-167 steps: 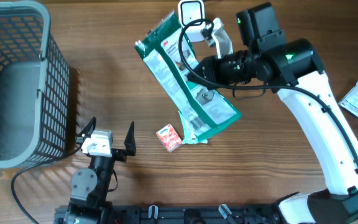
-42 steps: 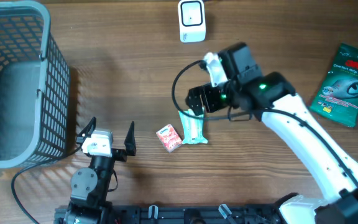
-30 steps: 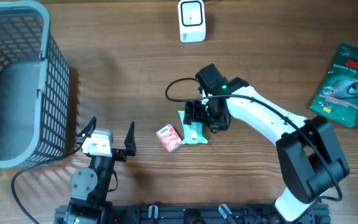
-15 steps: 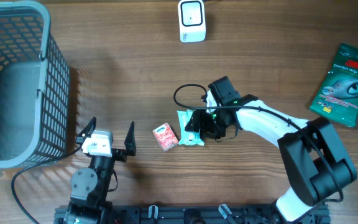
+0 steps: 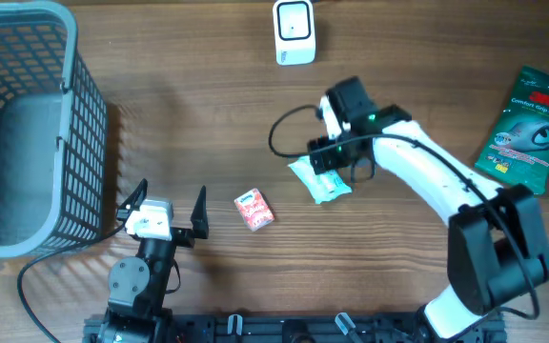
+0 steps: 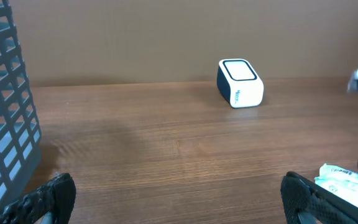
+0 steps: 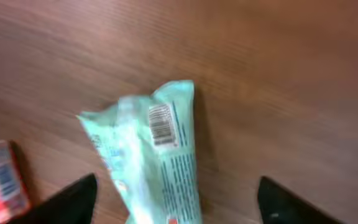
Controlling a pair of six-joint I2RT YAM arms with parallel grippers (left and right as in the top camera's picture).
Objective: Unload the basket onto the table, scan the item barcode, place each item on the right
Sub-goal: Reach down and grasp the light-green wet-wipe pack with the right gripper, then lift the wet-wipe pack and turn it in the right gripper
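The right gripper [image 7: 176, 202] has swung back toward the scanner [image 5: 294, 31] since half a second ago. The mint packet [image 7: 157, 162] has shifted with it, away from the red box [image 5: 254, 210]. Its jaws stand wide, with the packet lying untouched between them, barcode [image 7: 160, 124] up. The left gripper [image 5: 165, 203] stays wide open.

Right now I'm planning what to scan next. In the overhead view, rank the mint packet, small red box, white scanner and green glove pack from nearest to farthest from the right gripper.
1. mint packet, directly under the right gripper
2. small red box, toward the left arm's side
3. white scanner, at the table's far edge
4. green glove pack, far out on the right
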